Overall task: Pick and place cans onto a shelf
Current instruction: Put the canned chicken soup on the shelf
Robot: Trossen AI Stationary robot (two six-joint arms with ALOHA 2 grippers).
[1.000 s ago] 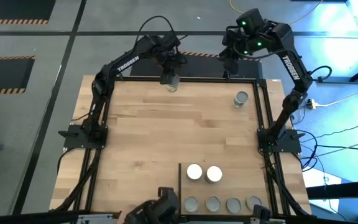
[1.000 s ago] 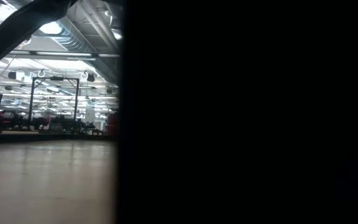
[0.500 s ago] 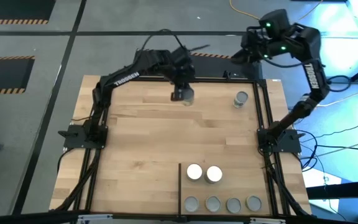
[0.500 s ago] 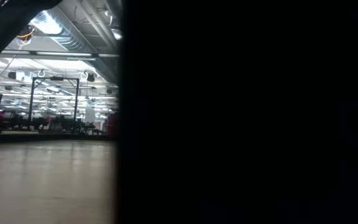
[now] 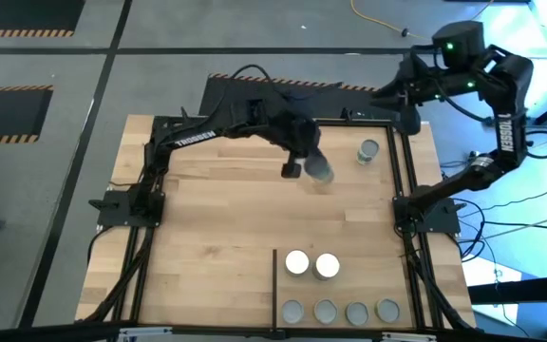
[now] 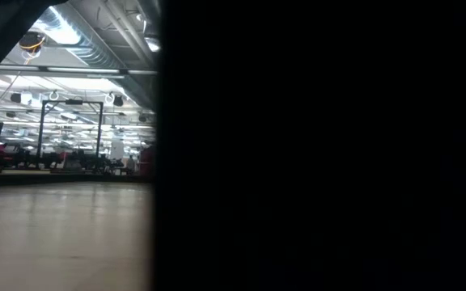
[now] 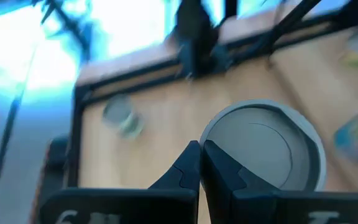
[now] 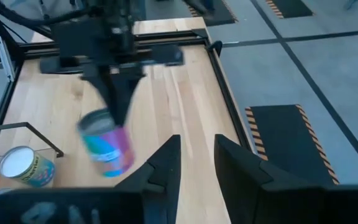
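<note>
Midair, can (image 5: 321, 169) pinched under left gripper (image 5: 295, 169)

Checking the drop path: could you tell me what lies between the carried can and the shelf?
High view: only bare tabletop between the can in the left gripper and the shelf.

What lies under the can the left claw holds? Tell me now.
Bare wooden tabletop shows below the can pinched by its rim in the left claw; the right wrist view shows nothing lying there. From above, the can itself covers that spot.
</note>
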